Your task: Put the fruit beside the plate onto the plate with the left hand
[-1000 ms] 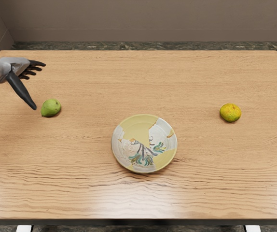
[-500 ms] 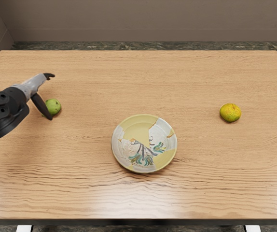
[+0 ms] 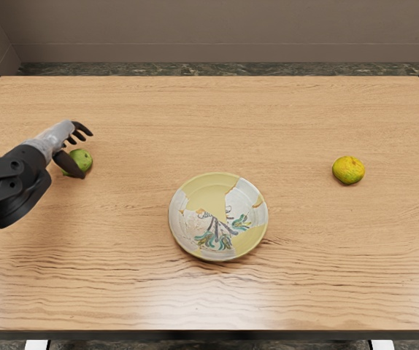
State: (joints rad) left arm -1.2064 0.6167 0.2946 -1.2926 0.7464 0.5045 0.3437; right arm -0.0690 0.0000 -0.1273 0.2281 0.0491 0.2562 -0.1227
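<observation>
Well to the left of the plate (image 3: 182, 195), the left hand (image 3: 65, 143) covers the near left side of the green fruit (image 3: 83, 158), so only the fruit's right part shows. The dark thumb (image 3: 70, 165) crosses in front of it, and whether thumb or palm actually touches the fruit cannot be told. The left arm (image 3: 9, 184) is cut off by the picture's left edge, beyond the plate's left. The painted figure on the plate is too small to make out. Below the plate, the picture's bottom edge cuts two white pieces (image 3: 36, 344) under the table (image 3: 282, 109), leaving only their tops.
</observation>
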